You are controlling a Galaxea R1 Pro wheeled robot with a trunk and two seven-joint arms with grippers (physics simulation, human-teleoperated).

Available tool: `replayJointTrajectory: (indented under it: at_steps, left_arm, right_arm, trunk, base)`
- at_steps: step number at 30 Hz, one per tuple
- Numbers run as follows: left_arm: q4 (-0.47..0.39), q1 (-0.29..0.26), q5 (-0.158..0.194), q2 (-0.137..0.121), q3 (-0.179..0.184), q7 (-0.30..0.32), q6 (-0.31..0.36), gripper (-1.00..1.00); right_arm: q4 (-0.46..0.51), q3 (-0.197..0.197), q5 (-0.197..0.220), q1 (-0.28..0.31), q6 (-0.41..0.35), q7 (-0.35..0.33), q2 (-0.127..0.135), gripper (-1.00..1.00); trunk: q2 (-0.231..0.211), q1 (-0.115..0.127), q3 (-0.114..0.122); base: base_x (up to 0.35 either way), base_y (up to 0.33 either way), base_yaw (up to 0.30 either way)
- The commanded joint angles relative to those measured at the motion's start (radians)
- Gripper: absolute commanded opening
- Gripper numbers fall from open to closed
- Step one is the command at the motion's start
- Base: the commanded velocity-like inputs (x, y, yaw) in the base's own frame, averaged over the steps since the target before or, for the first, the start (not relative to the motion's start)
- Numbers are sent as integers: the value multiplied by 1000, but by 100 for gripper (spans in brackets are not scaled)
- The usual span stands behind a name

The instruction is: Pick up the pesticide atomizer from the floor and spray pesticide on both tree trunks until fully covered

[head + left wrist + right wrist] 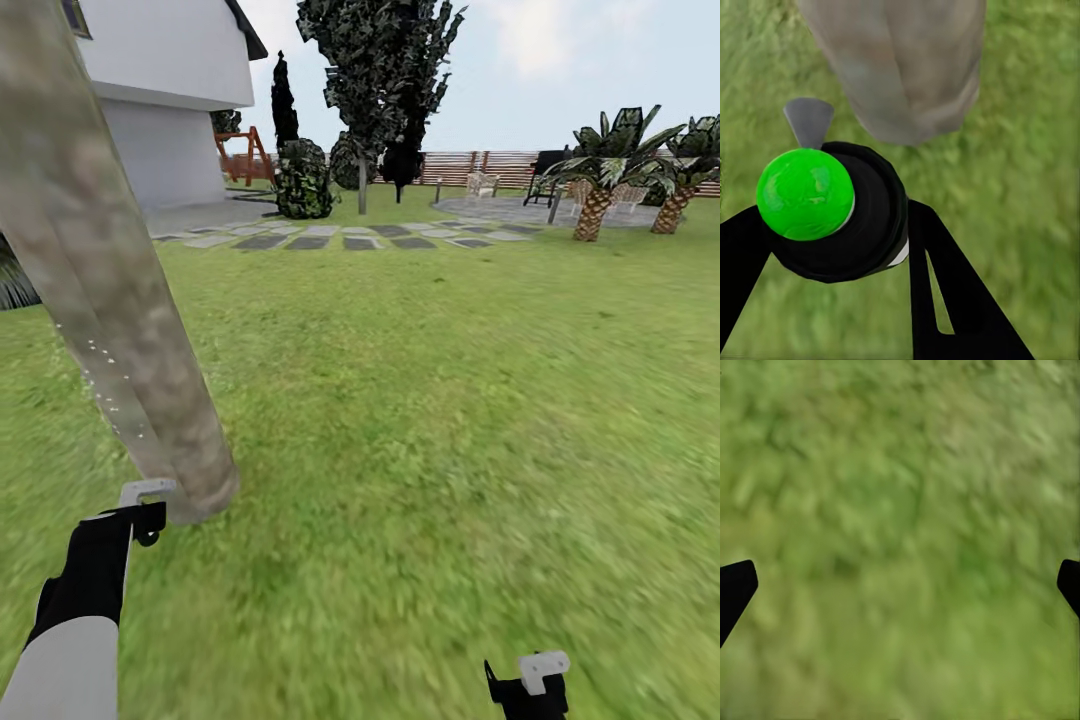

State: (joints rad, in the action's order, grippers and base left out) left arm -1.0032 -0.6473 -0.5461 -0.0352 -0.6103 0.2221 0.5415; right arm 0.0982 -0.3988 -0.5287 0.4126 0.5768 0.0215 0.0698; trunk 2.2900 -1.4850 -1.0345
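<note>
Mottled round tree trunk [120, 330] beside left fingers [945, 285] clamping black atomizer [862, 217]; right fingers [736, 589] spread, empty.

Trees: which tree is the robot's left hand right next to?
The pale mottled tree trunk leaning at the head view's left. The left gripper sits at its base, while the dark cypress and palms stand far across the lawn.
</note>
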Motion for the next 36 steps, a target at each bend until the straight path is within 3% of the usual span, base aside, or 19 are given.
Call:
replayJointTrajectory:
  at_steps: [1, 19, 36]
  left_arm:
    - [0, 0, 0, 0, 0, 0, 0, -100]
    - [0, 0, -1, -2, -2, 0, 0, -100]
    - [0, 0, -1, -2, -2, -1, 0, -100]
  right_arm:
    - [0, 0, 0, 0, 0, 0, 0, 100]
    - [0, 0, 0, 0, 0, 0, -1, 100]
    - [0, 0, -1, 0, 0, 0, 0, 100]
  trunk:
    - [0, 0, 0]
    - [0, 0, 0]
    - [0, 0, 0]
  base:
    - [174, -234, 267]
    - [190, -230, 275]
    - [118, -252, 41]
